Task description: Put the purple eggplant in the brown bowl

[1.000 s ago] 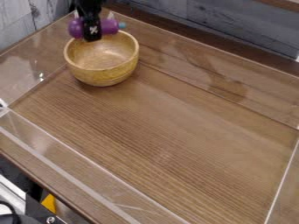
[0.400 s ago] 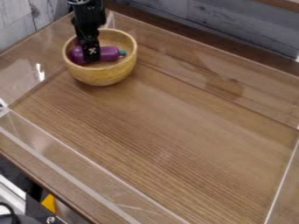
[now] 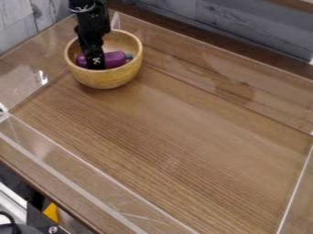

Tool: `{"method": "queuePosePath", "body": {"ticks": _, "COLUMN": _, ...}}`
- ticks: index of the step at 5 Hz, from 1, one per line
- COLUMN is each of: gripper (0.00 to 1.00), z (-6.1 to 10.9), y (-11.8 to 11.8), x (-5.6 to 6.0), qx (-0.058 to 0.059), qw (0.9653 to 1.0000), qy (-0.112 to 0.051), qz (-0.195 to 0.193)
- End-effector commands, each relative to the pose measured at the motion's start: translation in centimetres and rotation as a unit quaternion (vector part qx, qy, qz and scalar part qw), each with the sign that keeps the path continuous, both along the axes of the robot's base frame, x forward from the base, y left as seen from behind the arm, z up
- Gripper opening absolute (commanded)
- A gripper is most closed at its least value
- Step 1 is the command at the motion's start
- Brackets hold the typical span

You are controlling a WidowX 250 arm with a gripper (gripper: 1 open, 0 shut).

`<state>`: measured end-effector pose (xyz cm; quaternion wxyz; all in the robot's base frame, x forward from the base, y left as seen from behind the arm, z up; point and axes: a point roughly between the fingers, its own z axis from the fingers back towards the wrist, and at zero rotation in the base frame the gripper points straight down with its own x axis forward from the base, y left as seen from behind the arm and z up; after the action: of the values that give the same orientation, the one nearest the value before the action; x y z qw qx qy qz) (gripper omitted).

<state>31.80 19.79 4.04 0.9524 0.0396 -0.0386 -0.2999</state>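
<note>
The brown bowl (image 3: 110,79) stands at the back left of the wooden surface. The purple eggplant (image 3: 113,59) lies inside it, resting on the bowl's floor, with its length pointing right. My black gripper (image 3: 91,58) reaches straight down into the bowl, its fingers around the left part of the eggplant and hiding it. At this size I cannot make out whether the fingers still press on the eggplant or stand off it.
The wooden surface (image 3: 184,137) is ringed by low clear plastic walls (image 3: 37,146). A grey plank wall (image 3: 232,23) runs along the back. A yellow and black fitting (image 3: 49,216) sits below the front left corner.
The gripper came down from above the bowl's far rim into the bowl, carrying the eggplant with it. Since the last earlier frame it has barely moved.
</note>
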Motion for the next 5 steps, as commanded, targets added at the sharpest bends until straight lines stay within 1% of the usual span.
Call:
{"method": "queuePosePath", "body": {"ticks": 1, "gripper": 1.00, "z": 2.5, "y": -1.0, "x": 0.3, "qx": 0.021, "qw": 0.9989, "qy": -0.041, "qz": 0.009}}
{"method": "queuePosePath", "body": {"ticks": 2, "gripper": 1.00, "z": 1.6, "y": -2.5, "x": -0.2, "qx": 0.019, "qw": 0.9988, "qy": -0.040, "qz": 0.020}}
{"method": "queuePosePath", "body": {"ticks": 5, "gripper": 1.00, "z": 1.4, "y": -1.6, "x": 0.7, "qx": -0.004, "qw": 0.9991, "qy": -0.042, "qz": -0.008}}
